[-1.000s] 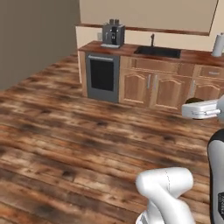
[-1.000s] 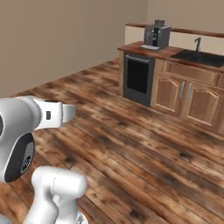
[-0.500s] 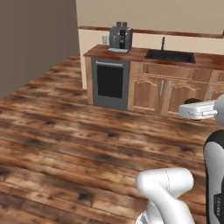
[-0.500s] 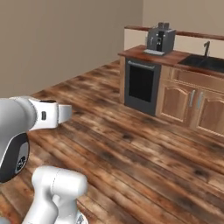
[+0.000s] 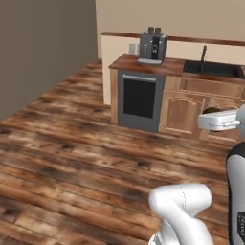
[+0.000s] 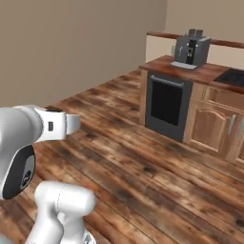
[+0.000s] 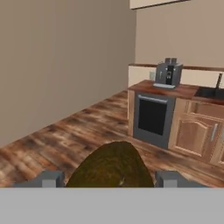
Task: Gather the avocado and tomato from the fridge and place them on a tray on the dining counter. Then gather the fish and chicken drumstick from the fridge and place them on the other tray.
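Note:
A dark brownish-green avocado (image 7: 109, 166) bulges up between the two small grey fingertips (image 7: 48, 179) in the hand view, and my gripper (image 7: 109, 180) is shut on it. In the left base view the white hand (image 5: 217, 120) is held out at mid height on the right, with the avocado (image 5: 210, 111) peeking out dark above it. In the right base view the white forearm (image 6: 52, 126) reaches out from the left, above the floor.
Ahead stands a wooden kitchen worktop (image 5: 143, 64) with a dark-fronted built-in appliance (image 5: 139, 99), a grey coffee machine (image 5: 152, 46) and a black sink (image 5: 213, 69). A plain beige wall (image 5: 43, 48) runs along the left. Plank floor (image 5: 72, 158) lies open between.
The whole scene has slid right and grown larger in both base views, so the camera has moved with the base. The arm holds its pose with the avocado still gripped.

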Motion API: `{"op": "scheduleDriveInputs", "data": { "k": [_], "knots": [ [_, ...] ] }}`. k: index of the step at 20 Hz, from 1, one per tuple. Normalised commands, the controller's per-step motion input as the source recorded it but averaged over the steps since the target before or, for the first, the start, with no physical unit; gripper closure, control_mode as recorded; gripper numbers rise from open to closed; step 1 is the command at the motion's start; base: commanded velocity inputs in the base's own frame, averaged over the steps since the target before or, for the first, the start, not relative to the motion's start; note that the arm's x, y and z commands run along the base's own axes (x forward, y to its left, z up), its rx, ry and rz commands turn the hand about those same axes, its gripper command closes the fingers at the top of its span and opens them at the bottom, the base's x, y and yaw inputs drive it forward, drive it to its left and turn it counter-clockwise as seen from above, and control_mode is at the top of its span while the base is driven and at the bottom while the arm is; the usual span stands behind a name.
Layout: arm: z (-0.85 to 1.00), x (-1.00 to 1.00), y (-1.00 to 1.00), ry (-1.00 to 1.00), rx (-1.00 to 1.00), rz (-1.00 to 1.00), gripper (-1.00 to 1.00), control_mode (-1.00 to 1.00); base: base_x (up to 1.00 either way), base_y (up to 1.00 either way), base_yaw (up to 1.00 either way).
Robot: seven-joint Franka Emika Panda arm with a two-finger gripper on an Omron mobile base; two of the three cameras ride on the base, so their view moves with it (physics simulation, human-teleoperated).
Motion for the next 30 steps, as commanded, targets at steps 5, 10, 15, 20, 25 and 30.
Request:
{"op": "scheduleDriveInputs", "data": {
  "k": [5, 10, 15, 20, 25, 30],
  "knots": [
    [0.0, 0.0, 0.0, 0.0, 0.0, 0.0, 1.0, 1.0, 1.0, 0.91, -0.02],
    [0.0, 0.0, 0.0, 0.0, 0.0, 0.0, 1.0, 1.0, 1.0, 0.92, -0.03],
    [0.0, 0.0, 0.0, 0.0, 0.0, 0.0, 1.0, 1.0, 1.0, 0.98, 0.0],
    [0.0, 0.0, 0.0, 0.0, 0.0, 0.0, 1.0, 1.0, 1.0, 0.96, -0.03],
    [0.0, 0.0, 0.0, 0.0, 0.0, 0.0, 1.0, 1.0, 1.0, 0.84, 0.0],
    [0.0, 0.0, 0.0, 0.0, 0.0, 0.0, 1.0, 1.0, 1.0, 0.86, -0.01]
  ]
}}
